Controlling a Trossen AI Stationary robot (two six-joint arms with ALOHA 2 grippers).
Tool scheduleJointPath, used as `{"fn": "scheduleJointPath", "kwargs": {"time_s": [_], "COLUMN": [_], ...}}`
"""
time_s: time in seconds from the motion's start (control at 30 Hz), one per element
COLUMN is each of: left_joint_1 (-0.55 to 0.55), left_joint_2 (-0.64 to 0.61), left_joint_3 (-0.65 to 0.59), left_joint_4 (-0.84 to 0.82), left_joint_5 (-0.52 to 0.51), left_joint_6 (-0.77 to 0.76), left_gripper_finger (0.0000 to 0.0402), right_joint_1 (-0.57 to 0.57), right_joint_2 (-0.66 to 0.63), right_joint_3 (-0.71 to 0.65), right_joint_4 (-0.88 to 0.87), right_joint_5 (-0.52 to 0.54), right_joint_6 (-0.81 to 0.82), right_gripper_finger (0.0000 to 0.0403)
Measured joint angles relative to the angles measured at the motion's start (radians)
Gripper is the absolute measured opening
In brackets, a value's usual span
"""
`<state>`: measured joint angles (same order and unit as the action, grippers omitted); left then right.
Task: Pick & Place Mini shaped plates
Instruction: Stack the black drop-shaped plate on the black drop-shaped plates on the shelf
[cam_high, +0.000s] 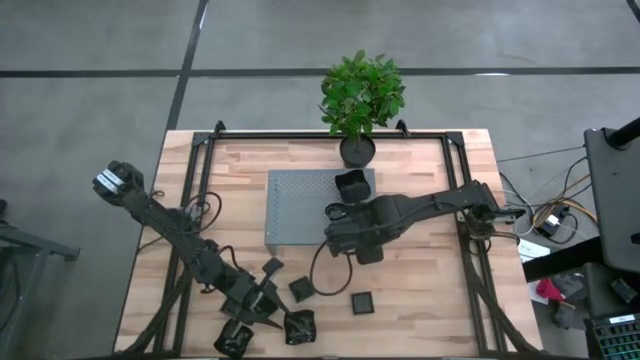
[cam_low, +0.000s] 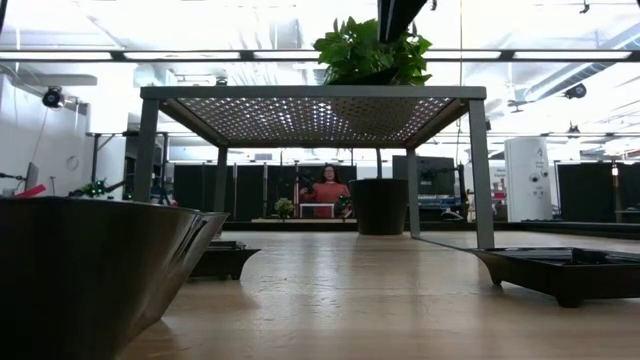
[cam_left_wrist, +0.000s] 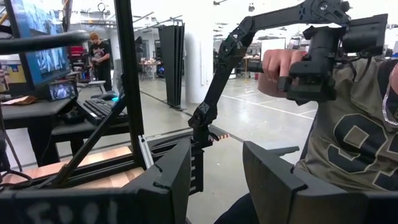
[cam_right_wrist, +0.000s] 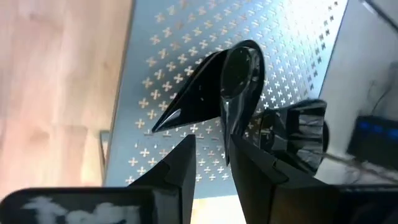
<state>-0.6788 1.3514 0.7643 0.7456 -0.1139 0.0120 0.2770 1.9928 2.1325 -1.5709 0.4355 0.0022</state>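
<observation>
Seen from above, the left tool (cam_high: 262, 300) hangs high over the near-left part of the wooden bench (cam_high: 430, 300), its fingers spread wide with nothing between them; its own camera looks out past the bench edge at a person in a grey numbered shirt (cam_left_wrist: 348, 143) gripping a control handle. Small black mini shaped plates lie scattered around it: a rounded one (cam_high: 233, 340) at the near edge, a crumpled-looking one (cam_high: 300, 326) just beside the tool, a square one (cam_high: 300, 289) a little farther in, and another square one (cam_high: 362, 302) lying apart to the right. Their exact outlines are hard to read from overhead, and the tool and arm cover part of the cluster.

At centre stands the grey perforated platform (cam_high: 300, 205), with a leafy plant in a black pot (cam_high: 358, 148) behind it. The right tool (cam_high: 345, 215) sits over the platform's right half, fingers apart. Just ahead of its fingertips a glossy black teardrop plate (cam_right_wrist: 214, 87) lies on the cross-punched metal, not pinched. Its long axis runs diagonally across the sheet, the sharp tip toward the platform's edge beside the wood and the rounded end deeper in. A second black dish (cam_right_wrist: 295, 140) shows partly behind one finger; its shape cannot be made out.

At bench level, one dark plate (cam_low: 90, 270) fills the near left, cut off by the frame.
</observation>
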Motion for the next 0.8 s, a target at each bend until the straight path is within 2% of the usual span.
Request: {"fn": "scheduleJointPath", "kwargs": {"time_s": [0.13,0.43,0.8], "left_joint_1": [0.0,0.0,0.0], "left_joint_2": [0.0,0.0,0.0], "left_joint_3": [0.0,0.0,0.0], "left_joint_4": [0.001,0.003,0.002], "left_joint_5": [0.0,0.0,0.0], "left_joint_6": [0.0,0.0,0.0], "left_gripper_finger": [0.014,0.014,0.014], "right_joint_1": [-0.003,-0.035,-0.042], "right_joint_2": [-0.004,-0.004,-0.023], "right_joint_3": [-0.031,-0.147,-0.147], "right_joint_4": [0.0,0.004,0.031], "right_joint_5": [0.036,0.036,0.039], "right_joint_6": [-0.063,-0.114,-0.115], "right_gripper_finger": [0.0088,0.0091,0.007]}}
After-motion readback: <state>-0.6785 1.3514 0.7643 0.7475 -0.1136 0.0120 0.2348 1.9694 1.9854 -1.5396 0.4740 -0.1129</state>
